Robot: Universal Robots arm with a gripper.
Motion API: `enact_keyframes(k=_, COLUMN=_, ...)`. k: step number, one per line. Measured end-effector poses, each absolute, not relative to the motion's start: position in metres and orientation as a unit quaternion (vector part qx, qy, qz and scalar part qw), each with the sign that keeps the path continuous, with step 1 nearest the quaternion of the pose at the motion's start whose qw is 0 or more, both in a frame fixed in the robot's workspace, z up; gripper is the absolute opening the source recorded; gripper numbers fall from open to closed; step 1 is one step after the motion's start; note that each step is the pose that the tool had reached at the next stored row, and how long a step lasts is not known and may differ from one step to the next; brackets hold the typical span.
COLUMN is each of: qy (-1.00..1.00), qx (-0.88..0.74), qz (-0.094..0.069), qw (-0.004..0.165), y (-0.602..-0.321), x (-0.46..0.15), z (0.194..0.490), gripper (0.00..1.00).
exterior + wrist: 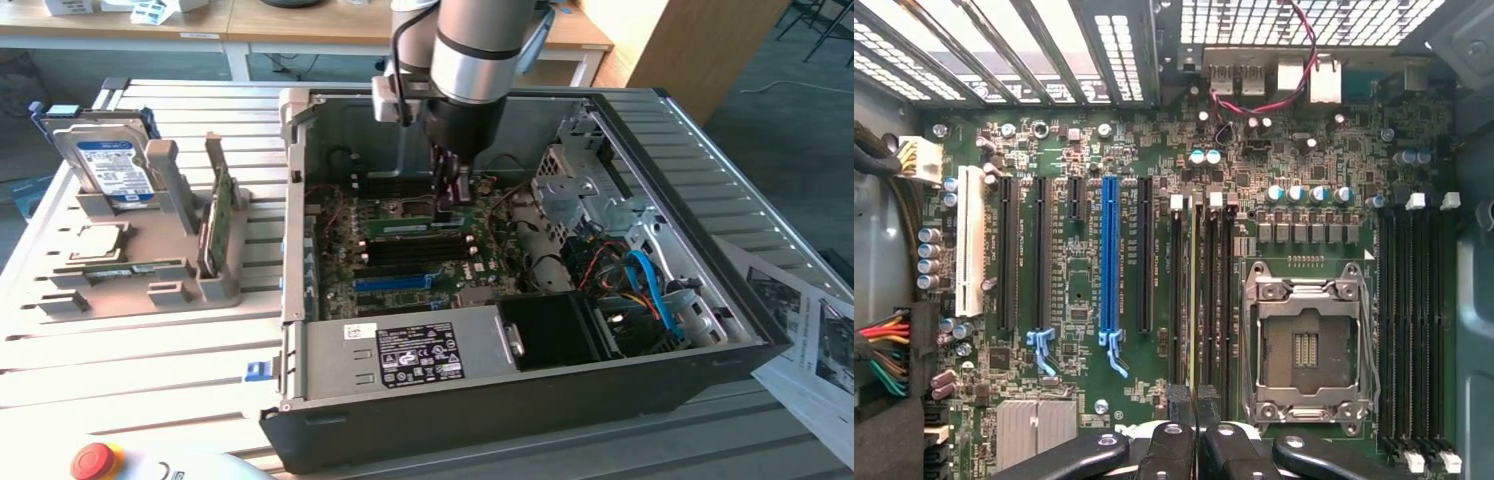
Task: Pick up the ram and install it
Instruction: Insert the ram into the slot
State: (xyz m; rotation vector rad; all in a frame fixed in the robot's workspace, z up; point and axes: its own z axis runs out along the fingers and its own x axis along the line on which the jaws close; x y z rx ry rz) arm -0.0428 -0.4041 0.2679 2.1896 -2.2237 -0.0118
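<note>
Inside PC case, arm straight down, jaws pinching ram.

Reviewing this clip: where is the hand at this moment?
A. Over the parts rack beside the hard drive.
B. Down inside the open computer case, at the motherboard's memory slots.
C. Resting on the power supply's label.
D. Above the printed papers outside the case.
B: the hand is down inside the case, shut on the ram, which sits edge-on along the memory slots beside the empty processor socket.
</note>
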Motion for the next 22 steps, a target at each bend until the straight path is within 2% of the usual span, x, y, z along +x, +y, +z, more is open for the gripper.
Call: enact_keyframes(k=22, qy=-0.712, qx=0.702, qz=-0.005, qw=0.009, y=-0.4076, x=-0.041, z=0.2593, gripper=0.12)
